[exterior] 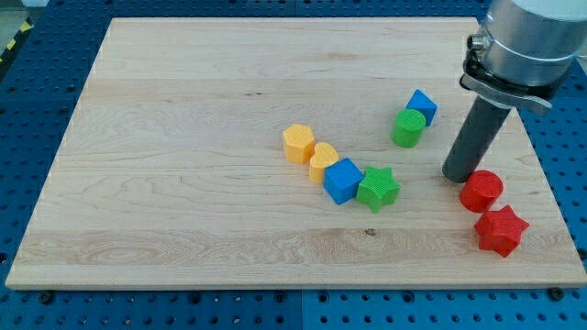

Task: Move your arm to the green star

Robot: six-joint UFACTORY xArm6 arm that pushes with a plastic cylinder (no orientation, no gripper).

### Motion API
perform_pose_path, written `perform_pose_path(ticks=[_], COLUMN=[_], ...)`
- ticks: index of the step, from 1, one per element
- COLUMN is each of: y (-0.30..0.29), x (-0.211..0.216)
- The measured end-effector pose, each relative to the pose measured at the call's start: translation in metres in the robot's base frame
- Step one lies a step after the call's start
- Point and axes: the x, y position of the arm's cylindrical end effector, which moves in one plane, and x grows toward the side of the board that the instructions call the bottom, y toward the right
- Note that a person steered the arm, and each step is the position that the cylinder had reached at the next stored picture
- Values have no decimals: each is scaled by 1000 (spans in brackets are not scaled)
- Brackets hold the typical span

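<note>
The green star (pixel 378 188) lies on the wooden board (pixel 183 137) right of centre, touching a blue cube (pixel 343 180) on its left. My tip (pixel 458 176) stands to the star's right, about a block's width and a half away, just left of a red cylinder (pixel 481 191). The rod rises up and to the right to the arm's grey collar (pixel 518 50).
A yellow heart (pixel 323 162) and a yellow hexagon-like block (pixel 298 143) continue the row up-left of the blue cube. A green cylinder (pixel 409 127) and a small blue block (pixel 421 106) sit above the star. A red star (pixel 501 230) lies near the board's lower right corner.
</note>
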Motion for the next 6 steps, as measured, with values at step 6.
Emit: perform_pose_path(ticks=[6], y=[-28], x=[17])
